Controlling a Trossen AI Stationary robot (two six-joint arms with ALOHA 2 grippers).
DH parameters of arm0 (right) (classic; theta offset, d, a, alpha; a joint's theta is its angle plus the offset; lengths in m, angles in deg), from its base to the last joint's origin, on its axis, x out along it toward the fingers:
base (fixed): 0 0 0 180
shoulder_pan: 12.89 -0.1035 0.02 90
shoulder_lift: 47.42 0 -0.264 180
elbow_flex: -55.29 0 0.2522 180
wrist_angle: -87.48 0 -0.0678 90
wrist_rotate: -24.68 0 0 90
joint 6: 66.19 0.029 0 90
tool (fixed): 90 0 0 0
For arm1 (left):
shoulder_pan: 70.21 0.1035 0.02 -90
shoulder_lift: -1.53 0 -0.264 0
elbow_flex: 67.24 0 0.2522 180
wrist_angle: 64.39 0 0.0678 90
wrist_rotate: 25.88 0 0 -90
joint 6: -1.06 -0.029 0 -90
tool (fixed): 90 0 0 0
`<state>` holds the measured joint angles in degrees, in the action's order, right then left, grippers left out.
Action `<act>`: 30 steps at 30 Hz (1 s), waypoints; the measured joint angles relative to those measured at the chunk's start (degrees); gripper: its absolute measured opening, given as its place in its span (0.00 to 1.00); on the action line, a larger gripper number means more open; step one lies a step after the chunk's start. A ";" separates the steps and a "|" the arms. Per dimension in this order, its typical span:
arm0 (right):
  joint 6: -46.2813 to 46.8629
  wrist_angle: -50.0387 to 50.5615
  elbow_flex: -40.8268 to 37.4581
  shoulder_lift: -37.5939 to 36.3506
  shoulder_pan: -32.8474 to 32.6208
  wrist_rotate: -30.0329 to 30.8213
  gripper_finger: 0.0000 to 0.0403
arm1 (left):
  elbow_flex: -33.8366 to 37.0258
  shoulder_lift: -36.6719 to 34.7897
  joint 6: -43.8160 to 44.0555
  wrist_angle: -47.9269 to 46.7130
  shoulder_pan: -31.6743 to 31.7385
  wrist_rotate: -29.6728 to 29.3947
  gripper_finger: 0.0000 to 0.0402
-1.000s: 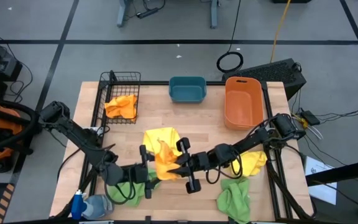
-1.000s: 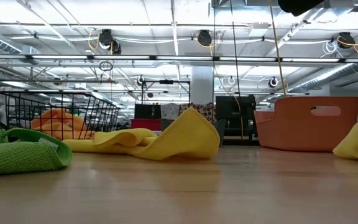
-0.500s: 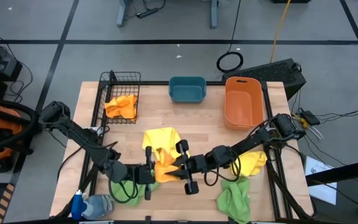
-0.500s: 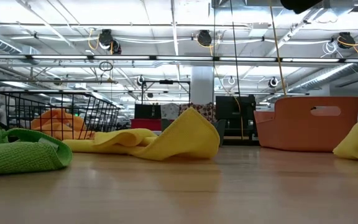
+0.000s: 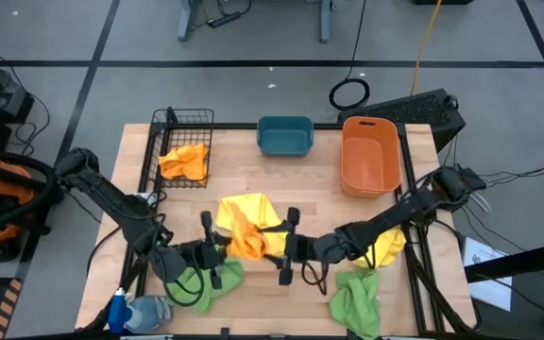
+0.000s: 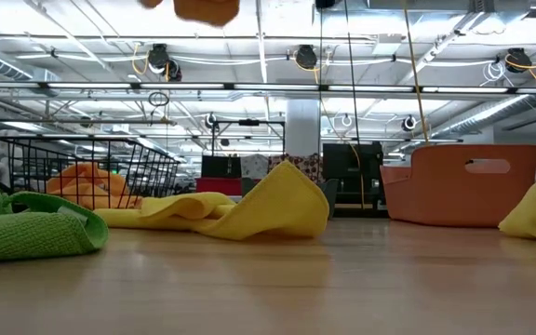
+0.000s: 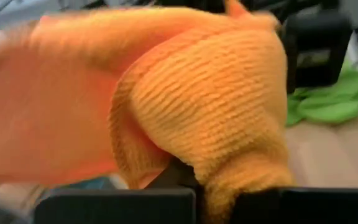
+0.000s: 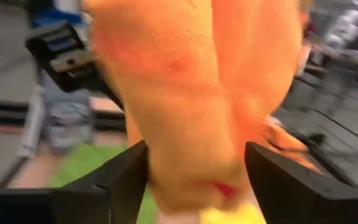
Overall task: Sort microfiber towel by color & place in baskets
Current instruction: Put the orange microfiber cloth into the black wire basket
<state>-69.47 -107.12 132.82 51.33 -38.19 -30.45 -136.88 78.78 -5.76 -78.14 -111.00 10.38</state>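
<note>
An orange towel (image 5: pixel 244 236) hangs in the air between my two grippers, above the table's middle; the low view shows it (image 6: pixel 207 9) high over the tabletop. My left gripper (image 5: pixel 217 247) is shut on it. My right gripper (image 5: pixel 289 247) is open, its fingers (image 8: pixel 128 177) apart on either side of the towel's other end (image 8: pixel 191 118); I cannot tell whether they touch it. A yellow towel (image 5: pixel 249 210) lies just beyond. The black wire basket (image 5: pixel 179 121) holds another orange towel (image 5: pixel 184 161). The teal tub (image 5: pixel 284 137) and orange bin (image 5: pixel 369 165) stand along the far edge. My left gripper pinches a bunched fold of the orange towel (image 7: pixel 216 177) between its two fingers, coming level from the table's left. The towel bulges out past the fingers and is lifted clear of the table. How many layers are held cannot be seen.
A green towel (image 5: pixel 206 279) lies under my left arm, with a spray bottle (image 5: pixel 135 310) at the near left corner. Another green towel (image 5: pixel 355 297) and a yellow towel (image 5: pixel 385 247) lie near the right edge. Bare wood shows between the towels and the baskets.
My left gripper has gone a little toward the table's left and far edges, taking the orange towel with it. The towel stays clear of the table and now shows at the top of the low view. My right gripper has gone a little toward the far edge.
</note>
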 joint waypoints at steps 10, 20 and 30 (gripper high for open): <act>6.27 26.93 0.02 -5.89 -0.17 12.21 0.64 | -0.04 -9.18 12.49 -21.68 5.16 -9.27 0.05; 12.75 37.01 -0.02 -5.32 -0.53 11.58 0.58 | -0.04 -17.73 36.10 -52.95 25.63 -12.50 0.05; 11.99 37.64 -0.02 -5.32 -0.70 11.35 0.51 | -0.04 -18.06 35.39 -61.98 51.55 -2.53 0.05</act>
<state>-57.49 -69.48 132.80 46.01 -38.89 -19.10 -136.92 60.72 29.63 -140.12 -59.45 7.85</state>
